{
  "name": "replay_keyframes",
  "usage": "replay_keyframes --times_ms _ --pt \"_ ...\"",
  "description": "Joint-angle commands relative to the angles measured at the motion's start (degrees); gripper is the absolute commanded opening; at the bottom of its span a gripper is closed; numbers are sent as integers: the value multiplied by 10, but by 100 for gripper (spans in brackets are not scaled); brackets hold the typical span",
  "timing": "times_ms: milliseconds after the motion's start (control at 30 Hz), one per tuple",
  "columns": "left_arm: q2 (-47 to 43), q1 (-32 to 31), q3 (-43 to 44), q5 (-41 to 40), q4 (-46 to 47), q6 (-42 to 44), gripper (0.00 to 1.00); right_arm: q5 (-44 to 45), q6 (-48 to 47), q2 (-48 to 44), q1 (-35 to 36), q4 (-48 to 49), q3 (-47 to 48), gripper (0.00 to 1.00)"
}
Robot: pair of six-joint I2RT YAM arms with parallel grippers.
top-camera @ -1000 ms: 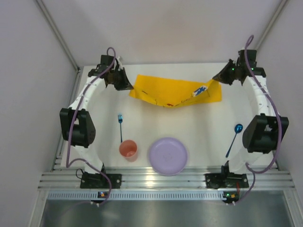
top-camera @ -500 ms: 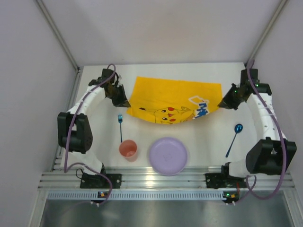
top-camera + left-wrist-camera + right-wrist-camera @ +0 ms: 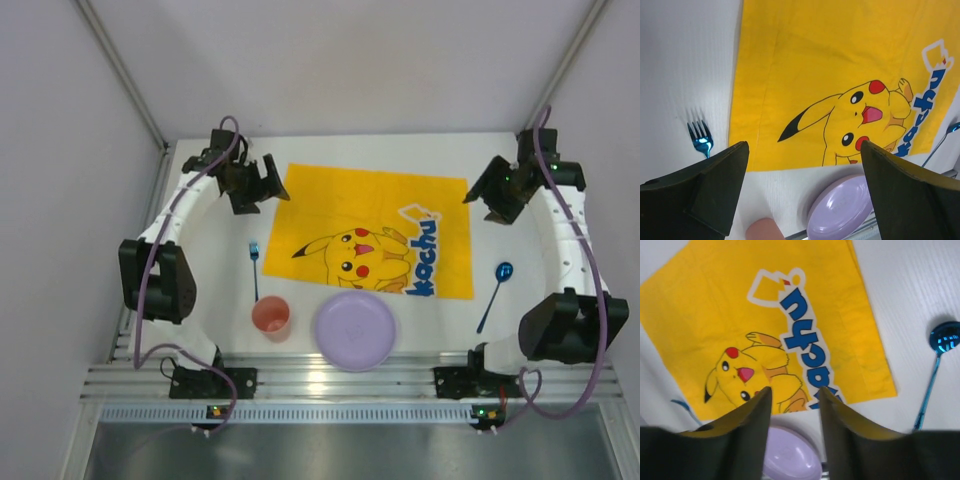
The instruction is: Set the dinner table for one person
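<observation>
left gripper (image 3: 258,188): fingers spread wide, nothing between them. Hangs over the far-left corner of the mat, not touching it in the wrist view.
right gripper (image 3: 487,200): fingers apart with a narrower gap than the left, nothing pinched. Sits just off the mat's far-right corner, above the table.
mat (image 3: 370,225): yellow cloth with Pikachu print and blue lettering. Lies flat and unfolded between the two grippers, slightly skewed to the table edges.
dinner table (image 3: 420,150): large white top that carries everything here; the mat covers its middle.
plate (image 3: 354,330): purple, round, empty. Near side of the table, centred below the mat, far rim right at the mat's near edge; can't tell whether it overlaps or only touches.
cup (image 3: 271,316): pink, upright, just beside the plate on its left, off the mat.
fork (image 3: 255,265): blue metallic, on bare table left of the mat, tines pointing to the far side, handle end near the cup.
spoon (image 3: 493,295): blue metallic, on bare table right of the mat, bowl at the far end, lying at a slant, apart from the plate.
</observation>
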Motion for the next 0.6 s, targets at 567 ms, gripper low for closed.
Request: replay_keyframes --times_ms 567 --pt "327 -43 268 16 27 13 94 -46 -9 375 20 134 124 0"
